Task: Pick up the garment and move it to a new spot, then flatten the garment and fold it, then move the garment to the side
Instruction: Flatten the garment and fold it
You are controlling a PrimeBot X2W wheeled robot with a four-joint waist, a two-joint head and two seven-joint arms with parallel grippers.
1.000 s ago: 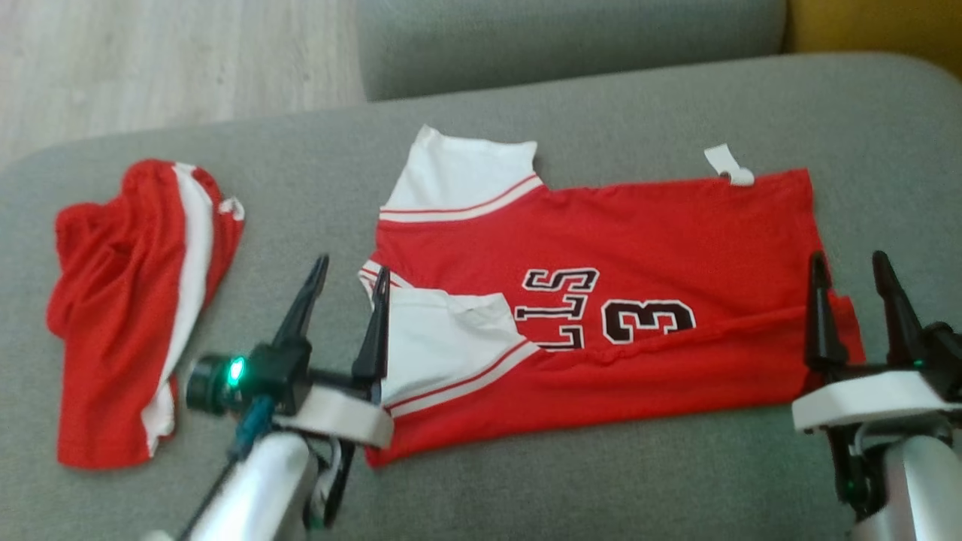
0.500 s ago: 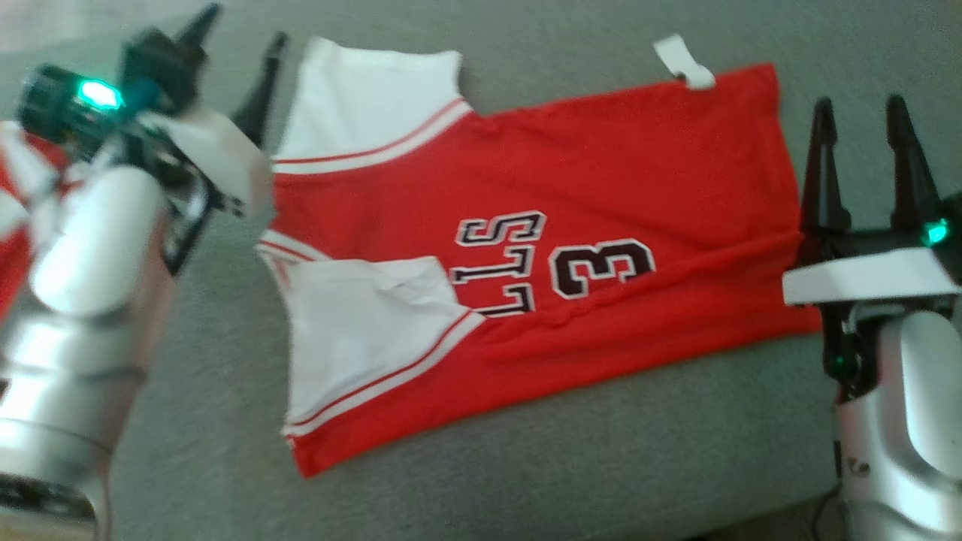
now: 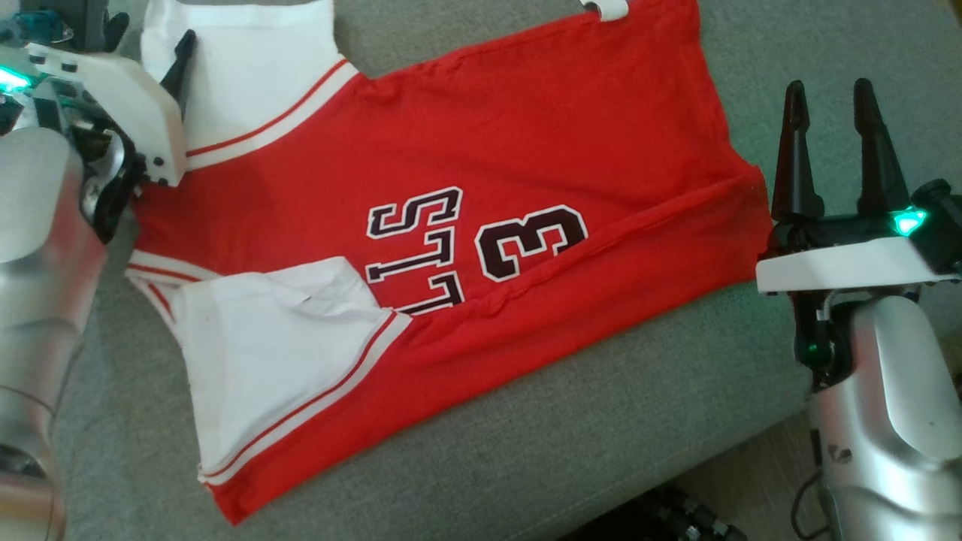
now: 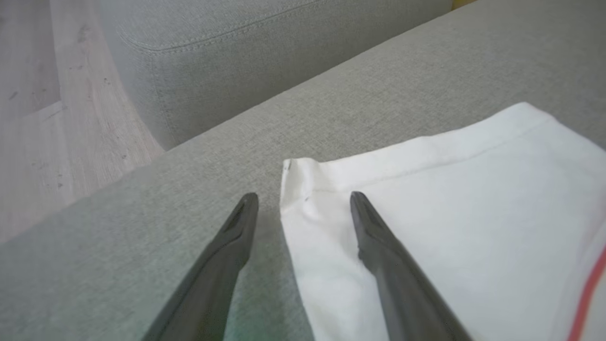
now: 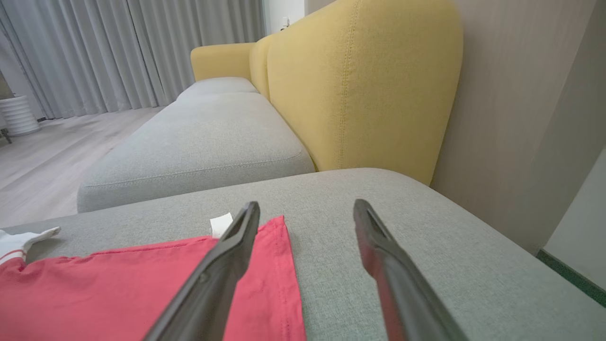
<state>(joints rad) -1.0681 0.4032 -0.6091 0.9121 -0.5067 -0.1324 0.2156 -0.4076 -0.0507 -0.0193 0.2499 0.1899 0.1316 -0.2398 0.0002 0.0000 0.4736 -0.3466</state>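
- Red jersey with white sleeves lies spread flat on the grey cushion. Its long side runs close along the cushion's front edge, with the hem toward the right end and the sleeves toward the left.
- The near sleeve is folded in over the chest and covers part of the black lettering. A crease runs along the jersey's near side.
- My left gripper is at the far sleeve's outer corner, fingers apart and holding nothing. One finger is over the white cloth, the other over bare cushion beside it. I cannot tell whether they touch.
- My right gripper is at the hem, fingers apart and empty. One finger is over the hem's edge, the other over bare cushion past it.
- A white tag sticks out at the hem's far corner.
- A yellow backrest rises beyond the cushion's far right corner.
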